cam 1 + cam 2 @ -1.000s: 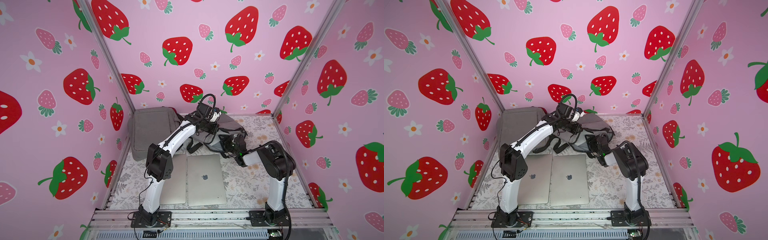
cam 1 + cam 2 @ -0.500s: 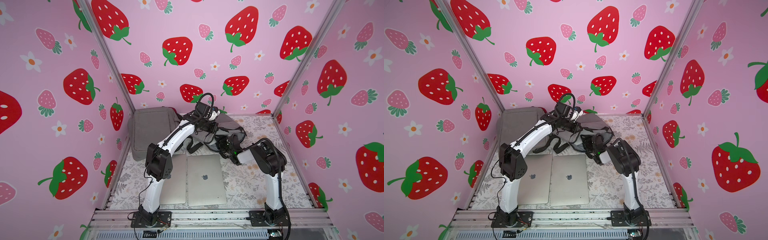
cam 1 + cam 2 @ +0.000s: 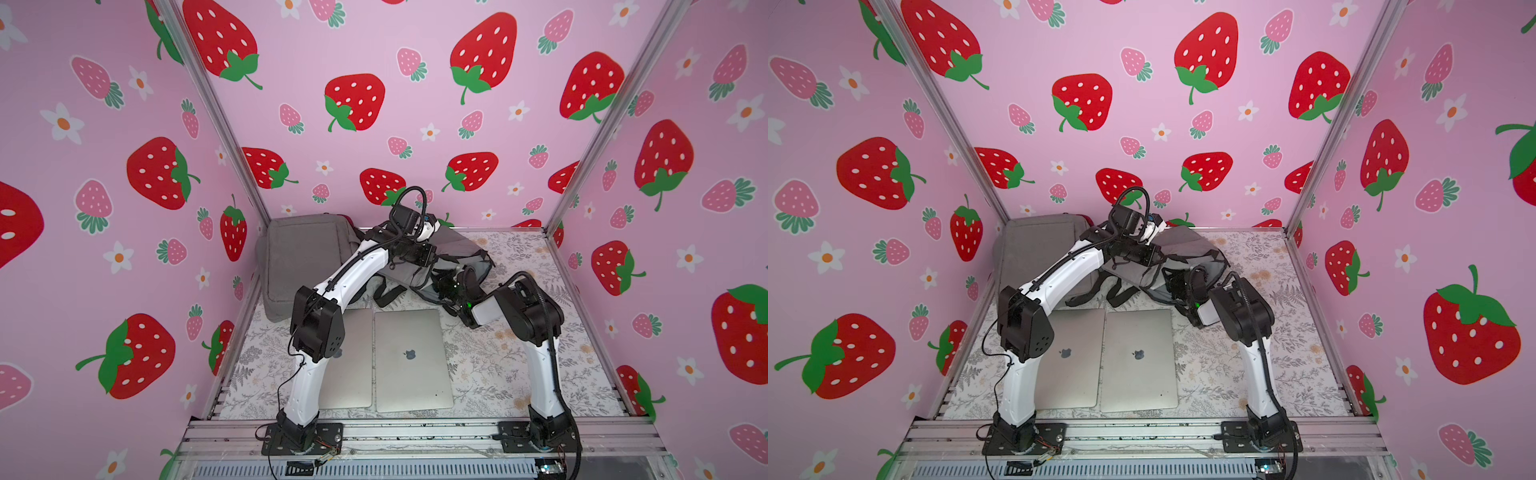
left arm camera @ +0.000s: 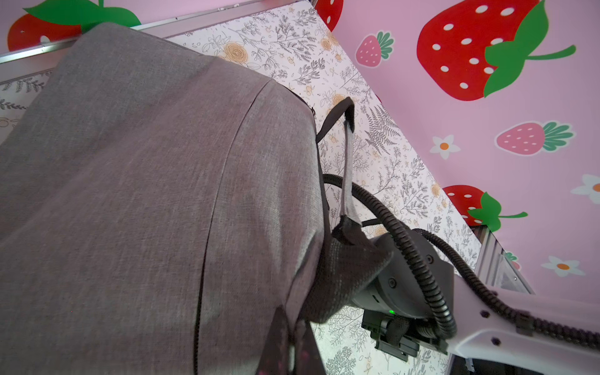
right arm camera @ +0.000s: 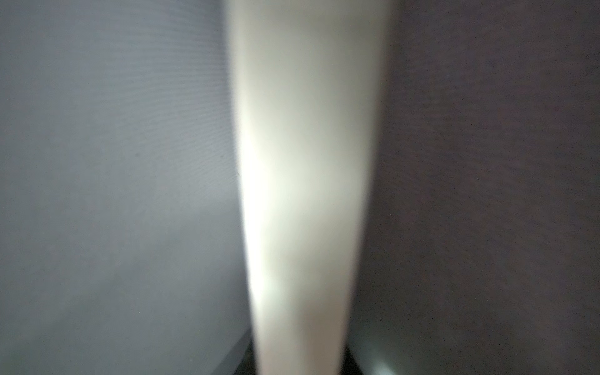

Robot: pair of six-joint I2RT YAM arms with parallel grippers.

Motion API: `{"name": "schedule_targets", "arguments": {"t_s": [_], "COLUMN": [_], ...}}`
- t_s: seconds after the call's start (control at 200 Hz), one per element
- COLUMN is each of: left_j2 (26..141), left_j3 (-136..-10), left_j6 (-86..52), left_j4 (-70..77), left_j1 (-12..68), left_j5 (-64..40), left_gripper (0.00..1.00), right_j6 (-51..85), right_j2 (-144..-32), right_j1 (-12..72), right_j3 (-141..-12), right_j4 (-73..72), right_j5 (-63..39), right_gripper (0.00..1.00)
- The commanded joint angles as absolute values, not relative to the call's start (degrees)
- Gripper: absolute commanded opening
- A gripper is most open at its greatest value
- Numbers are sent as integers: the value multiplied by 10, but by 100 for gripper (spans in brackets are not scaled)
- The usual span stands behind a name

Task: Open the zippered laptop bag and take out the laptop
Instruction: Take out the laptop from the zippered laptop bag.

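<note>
The left gripper (image 3: 417, 257) is closed on the upper fabric of the bag (image 3: 461, 249) and holds it raised, so the bag stands tented off the table (image 3: 519, 365) instead of lying flat. The likely reason is to keep the mouth open for the other arm. Its wrist view shows mostly this grey cloth, with a handle (image 4: 349, 162) hanging loose beside it.

The right gripper (image 3: 441, 283) is pushed into the bag's near opening, and its fingertips are hidden by the cloth in both top views. Its wrist view is blurred. It shows a pale band (image 5: 302, 194) running up the middle between a grey lining and a darker layer. That band is probably the edge of the laptop, which would still be inside the bag. I cannot tell whether the jaws have closed on it or still stand clear.

Beyond the arms, the other laptops (image 3: 409, 357) lie flat side by side on the table near the robot's base. A second bag (image 3: 303, 257) lies against the back left corner, apart from the work.

Against the frame a second earlier, the right arm has leaned in: its elbow and wrist sit nearer the bag, and the gripper has gone from the edge of the opening to inside it. The left arm has barely shifted and keeps the same lift. The bag's outline is much the same.
</note>
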State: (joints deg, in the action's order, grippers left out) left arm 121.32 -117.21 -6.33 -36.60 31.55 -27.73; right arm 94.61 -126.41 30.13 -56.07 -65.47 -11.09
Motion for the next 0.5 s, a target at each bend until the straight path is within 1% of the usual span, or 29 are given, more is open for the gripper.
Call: {"name": "schedule_targets", "arguments": {"t_s": [0.0,0.125,0.225,0.495], "left_j2": [1185,1186,1187,1209], "left_j3": [-1166,-1147,-1131,-1141], "left_j6": [-50,-24,-13,-25], "left_j4": [-343,-344,-338,-333], "left_j1": [317,320,320,318], "left_j5": [-300,-280,-267,-257], "left_gripper": [0,0,0,0], "right_j6": [907,876,849,831], "right_j2": [-1207,-1154,-1100,-968], "right_j1": [297,297,299,313], "right_j3": [-539,-518,-499,-384], "right_j4": [-665,-649,-606,-543], "right_j5": [-130,-130,-128,-109], "right_gripper": [0,0,0,0]}}
